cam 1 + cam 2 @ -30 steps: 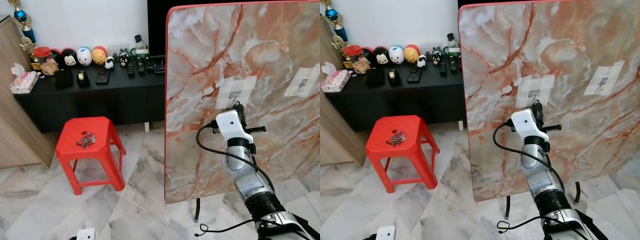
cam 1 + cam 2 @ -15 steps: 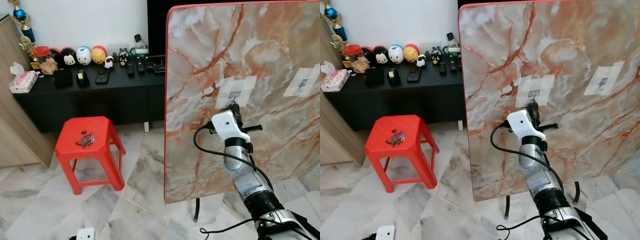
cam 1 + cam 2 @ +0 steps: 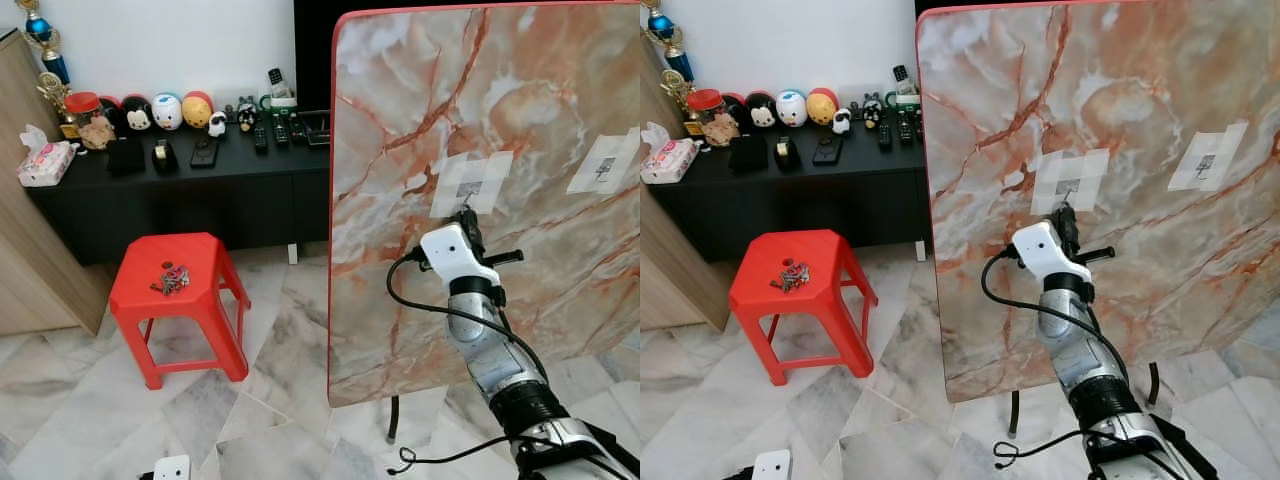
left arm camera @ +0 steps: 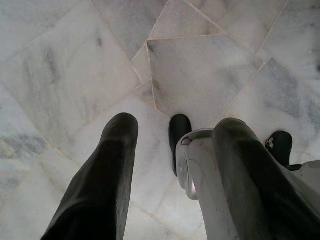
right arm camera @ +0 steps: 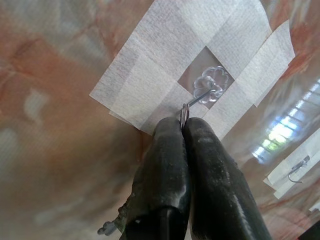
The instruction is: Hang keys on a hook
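A clear hook [image 5: 210, 86] is taped with white strips to the upright marble board [image 3: 420, 90]. My right gripper [image 5: 184, 122] is raised just below the hook, shut on the metal ring of a bunch of keys [image 5: 184, 111]. The ring touches the hook's wire, and part of the bunch dangles under the fingers [image 5: 112, 227]. In the left eye view this gripper [image 3: 468, 216] sits right under the taped hook [image 3: 468, 190]. More keys [image 3: 172, 279] lie on a red stool [image 3: 205, 290]. My left gripper [image 4: 175, 124] hangs open over the floor.
A second taped hook [image 3: 605, 165] is further right on the board. A black cabinet [image 3: 180, 200] with toys and remotes stands along the back wall. A wooden panel [image 3: 25, 260] is at the left. Marble floor lies between the stool and the board.
My right gripper has shifted slightly left, staying under the hook with the key ring. The stool and board have not moved.
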Robot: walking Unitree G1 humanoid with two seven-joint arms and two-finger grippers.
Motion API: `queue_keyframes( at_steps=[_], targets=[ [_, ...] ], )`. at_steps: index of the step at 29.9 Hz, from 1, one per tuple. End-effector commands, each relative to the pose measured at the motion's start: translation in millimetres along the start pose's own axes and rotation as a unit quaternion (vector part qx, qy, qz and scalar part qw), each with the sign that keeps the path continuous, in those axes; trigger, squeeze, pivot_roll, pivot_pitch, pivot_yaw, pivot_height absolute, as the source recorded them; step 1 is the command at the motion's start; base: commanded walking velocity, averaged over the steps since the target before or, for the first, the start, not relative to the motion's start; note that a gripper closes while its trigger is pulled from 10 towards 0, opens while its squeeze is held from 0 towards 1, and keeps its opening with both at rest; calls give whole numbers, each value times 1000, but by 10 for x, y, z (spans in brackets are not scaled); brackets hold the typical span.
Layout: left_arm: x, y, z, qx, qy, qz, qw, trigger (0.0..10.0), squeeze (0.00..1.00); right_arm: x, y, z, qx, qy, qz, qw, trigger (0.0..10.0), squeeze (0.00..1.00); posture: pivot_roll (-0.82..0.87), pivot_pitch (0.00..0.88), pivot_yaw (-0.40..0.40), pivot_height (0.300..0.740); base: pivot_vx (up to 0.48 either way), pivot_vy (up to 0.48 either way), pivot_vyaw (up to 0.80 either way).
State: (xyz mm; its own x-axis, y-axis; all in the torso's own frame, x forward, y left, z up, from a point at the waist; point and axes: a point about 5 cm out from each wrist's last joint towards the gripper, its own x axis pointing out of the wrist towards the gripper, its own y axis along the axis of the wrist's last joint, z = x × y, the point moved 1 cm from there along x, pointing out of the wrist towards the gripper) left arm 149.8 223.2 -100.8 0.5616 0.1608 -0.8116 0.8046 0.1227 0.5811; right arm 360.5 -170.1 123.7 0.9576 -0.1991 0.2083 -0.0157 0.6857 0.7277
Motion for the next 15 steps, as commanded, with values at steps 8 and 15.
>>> queue_keyframes(
  at_steps=[8, 15],
  targets=[
    [-1, -18, 15, 3, -3, -6, 1000, 10000, 0, -21, 95, -98, 22, 23, 17, 999, 10000, 1000, -74, 0, -34, 740, 0, 0, 0],
    [0, -15, 14, 5, -5, -6, 1000, 10000, 0, -70, 82, -158, 24, 40, 16, 999, 10000, 1000, -72, 0, -34, 740, 0, 0, 0]
  ],
)
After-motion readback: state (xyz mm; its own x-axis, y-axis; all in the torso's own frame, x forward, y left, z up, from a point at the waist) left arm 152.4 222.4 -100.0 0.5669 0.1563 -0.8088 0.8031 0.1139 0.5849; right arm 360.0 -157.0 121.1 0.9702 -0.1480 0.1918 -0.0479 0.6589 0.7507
